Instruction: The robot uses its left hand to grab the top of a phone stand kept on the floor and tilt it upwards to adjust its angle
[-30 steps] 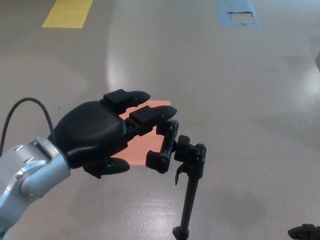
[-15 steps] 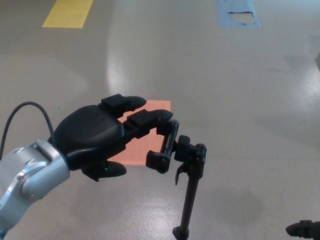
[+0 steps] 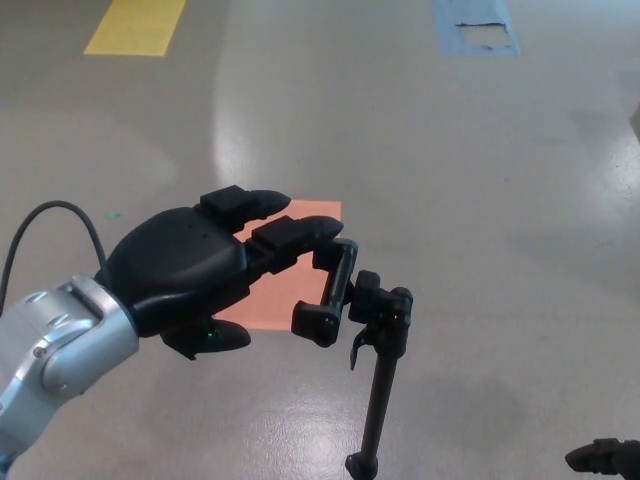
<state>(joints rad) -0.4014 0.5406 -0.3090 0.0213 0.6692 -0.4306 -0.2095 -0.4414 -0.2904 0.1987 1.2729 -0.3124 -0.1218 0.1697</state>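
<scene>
A black phone stand (image 3: pixel 380 380) rises from the floor at lower centre, its thin pole topped by a clamp head (image 3: pixel 330 290). My left hand (image 3: pixel 200 270) reaches in from the left, its fingers (image 3: pixel 285 232) stretched out and spread, their tips at the clamp's upper end. Nothing is held in it. The thumb (image 3: pixel 215 338) hangs below the palm, away from the clamp. A small dark piece of my right hand (image 3: pixel 605 457) shows at the bottom right corner, too little to read its fingers.
A salmon-coloured rectangle (image 3: pixel 285 290) lies on the grey floor beneath the left hand. A yellow floor marking (image 3: pixel 135 25) sits far left and a blue one (image 3: pixel 475 25) far right at the top. A black cable (image 3: pixel 50 225) loops off my left forearm.
The left hand has eased slightly left and down; its fingertips remain at the clamp. The stand has not moved. The right hand's visible piece has shifted a little left.
</scene>
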